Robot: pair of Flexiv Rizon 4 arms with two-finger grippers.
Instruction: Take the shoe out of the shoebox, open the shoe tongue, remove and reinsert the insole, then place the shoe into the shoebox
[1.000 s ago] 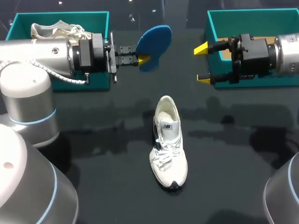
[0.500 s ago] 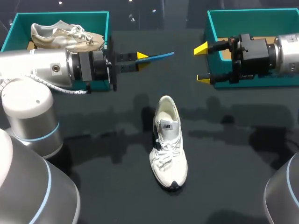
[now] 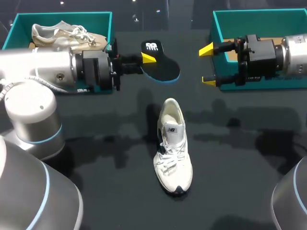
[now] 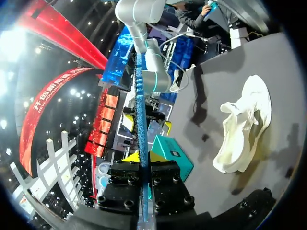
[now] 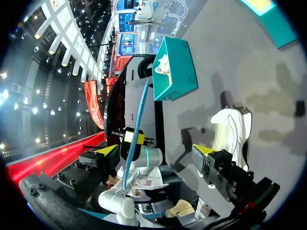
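Left shoebox (image 3: 103,19), far left of the tabletop (image 3: 240,158): a second shoe (image 3: 67,34) is seen lying inside. Left end effector (image 3: 147,58) is held just beside that box, clamped on one side of the insole (image 3: 162,68). In the left wrist view the insole (image 4: 140,105) is seen edge-on, pinched between the two fingers.

Change noted over the last second: the insole was rolled about the wrist axis, from blue underside showing, through edge-on, to black top face up.

Shoe (image 3: 172,151) stands upright at mid-tabletop, heel end towards the insole and well apart from it, position unchanged.

Judgement: the insole is out and now turned the right way up for reinsertion, but has not yet been brought to the shoe opening.

Right end effector (image 3: 207,64) is held with fingers apart and nothing between them, at the near corner of the right shoebox (image 3: 259,17), unmoved
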